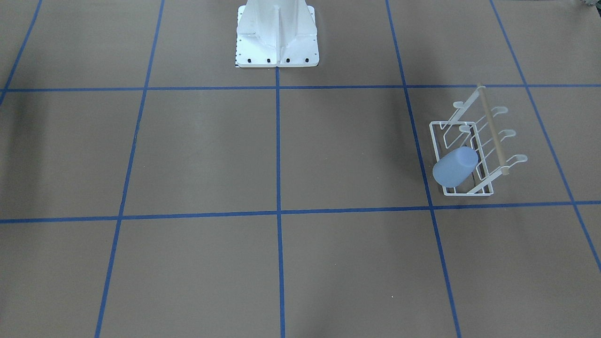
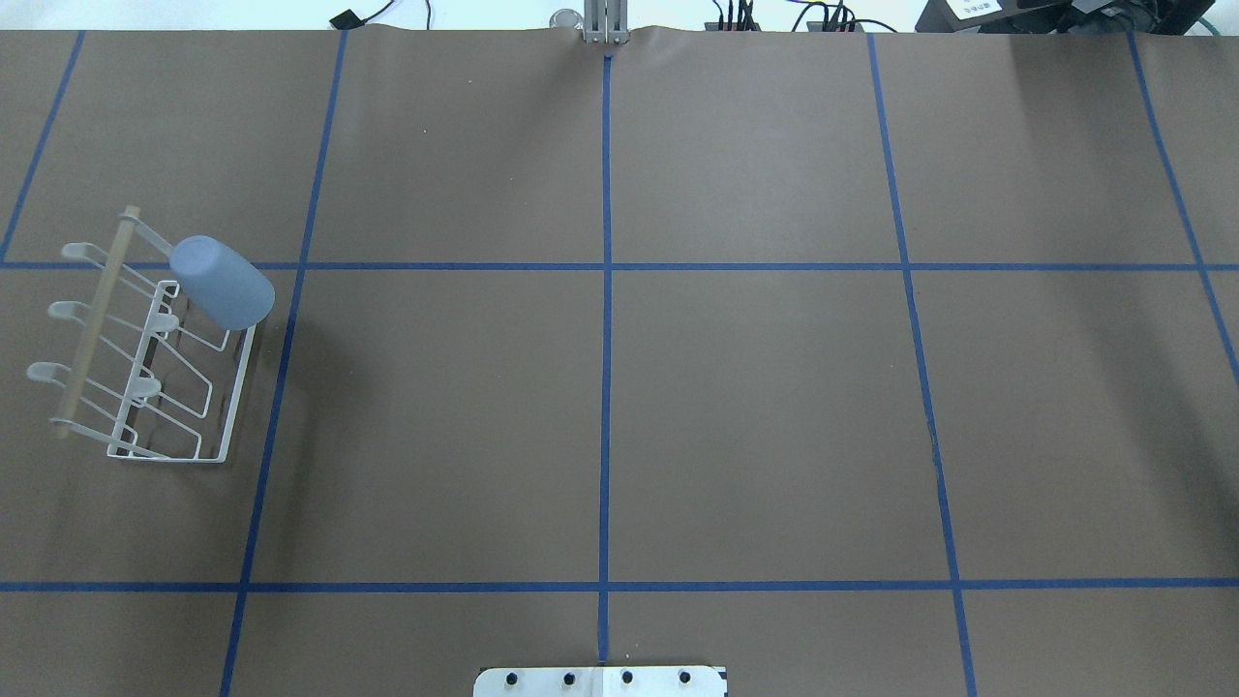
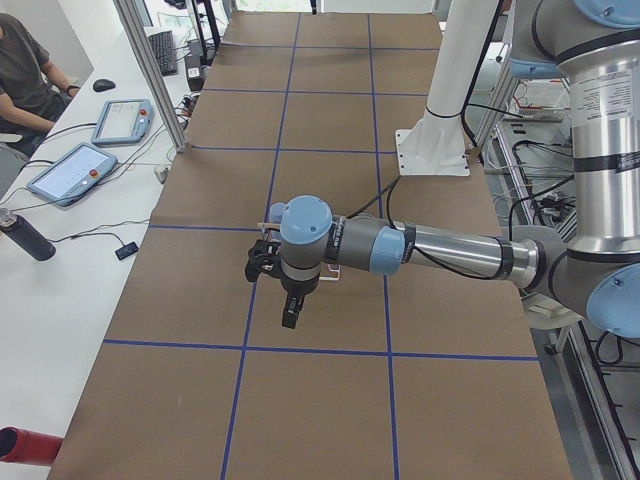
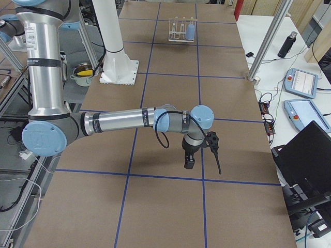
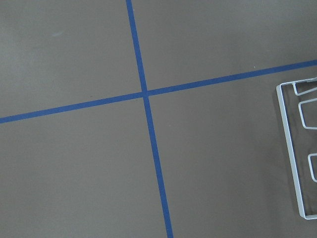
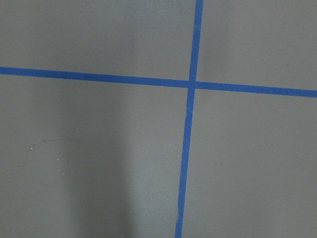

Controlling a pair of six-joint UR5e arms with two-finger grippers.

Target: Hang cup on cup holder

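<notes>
The pale blue cup [image 1: 454, 167] sits tilted, mouth down, over a slanted prong at one end of the white wire cup holder [image 1: 493, 131]. In the overhead view the cup [image 2: 223, 283] is at the rack's [image 2: 92, 324] far end, on the table's left side. Both show far off in the right side view: the cup [image 4: 191, 32] and the rack [image 4: 178, 31]. The left wrist view shows only the rack's base wire [image 5: 290, 148]. My left gripper [image 3: 290, 312] hangs above the table near the rack; my right gripper [image 4: 189, 161] hangs over bare table. I cannot tell whether either is open or shut.
The white pedestal base [image 2: 600, 681] stands at the robot's edge of the table [image 1: 277, 47]. Blue tape lines grid the brown table cover. A person, tablets [image 3: 75, 170] and a dark bottle [image 3: 25, 235] are on the side bench beyond the table.
</notes>
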